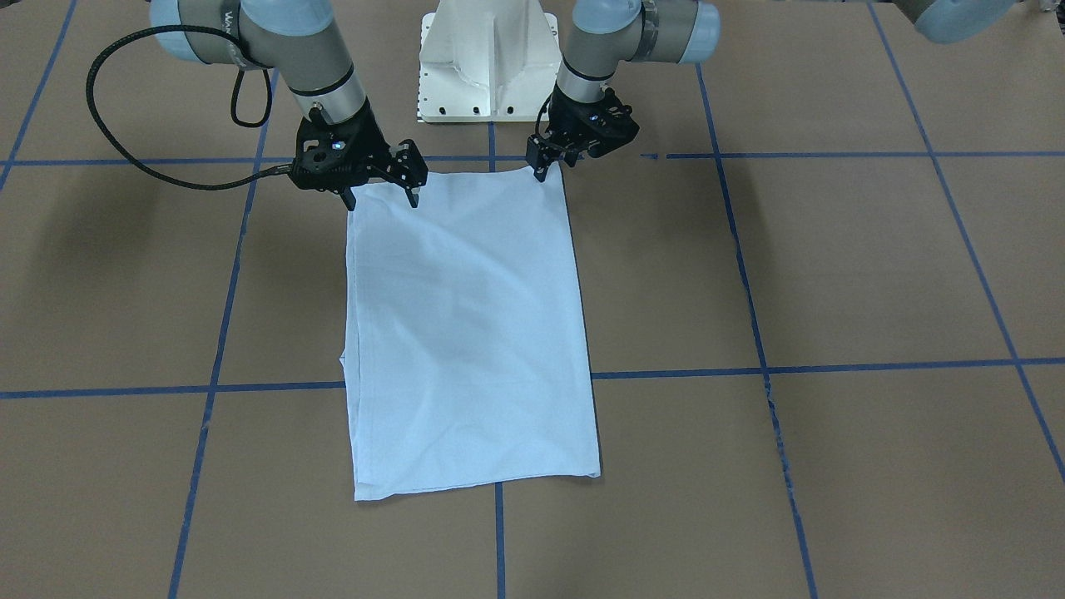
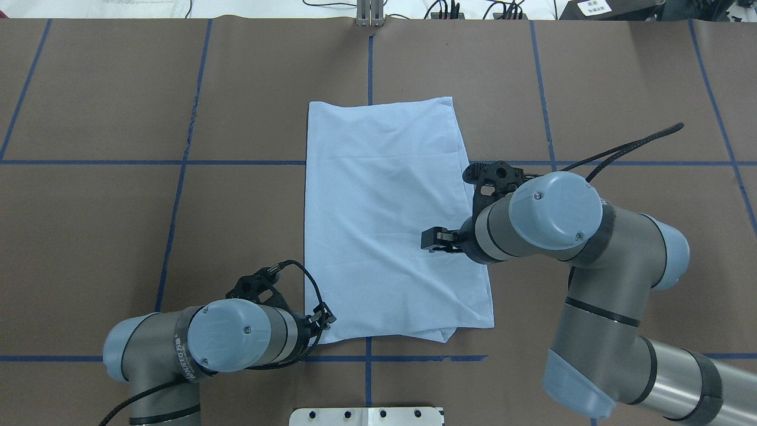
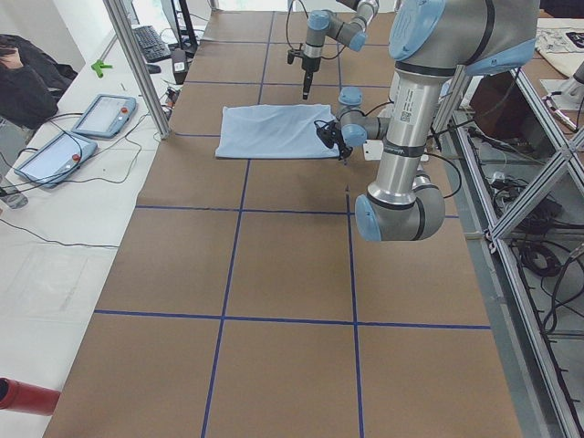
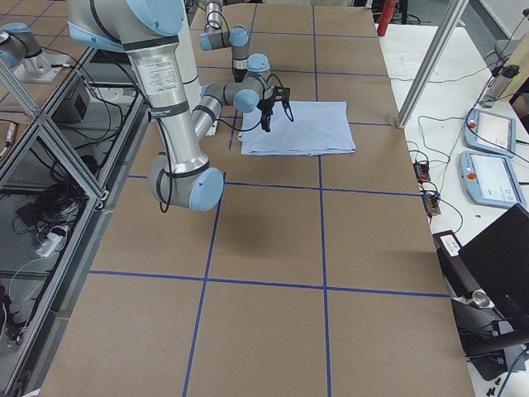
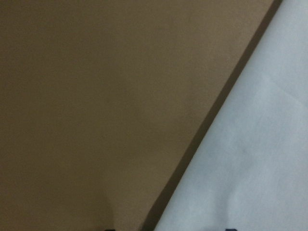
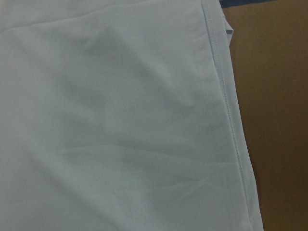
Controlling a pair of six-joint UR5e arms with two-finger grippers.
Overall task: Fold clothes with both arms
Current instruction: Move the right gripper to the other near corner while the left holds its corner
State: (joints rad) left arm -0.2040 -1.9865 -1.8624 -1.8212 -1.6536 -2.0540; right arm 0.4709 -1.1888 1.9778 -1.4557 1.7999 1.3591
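Note:
The light blue T-shirt (image 1: 466, 333) lies flat on the brown table, folded into a tall rectangle (image 2: 384, 225). Its print and collar are hidden. My right gripper (image 1: 380, 196) is open, its fingers spread wide, and hangs raised over the shirt's corner nearest the robot. The right wrist view shows the shirt (image 6: 120, 120), its stitched hem and the table beside it. My left gripper (image 1: 553, 166) is at the shirt's other near corner (image 2: 322, 322). It looks open: two tips show apart at the bottom of the left wrist view, above the shirt's edge (image 5: 250, 159).
The white pedestal base (image 1: 487, 58) stands just behind the shirt's near edge. Blue tape lines (image 1: 832, 366) cross the table. Off the far side are an aluminium post (image 3: 137, 64) and teach pendants (image 3: 100, 114).

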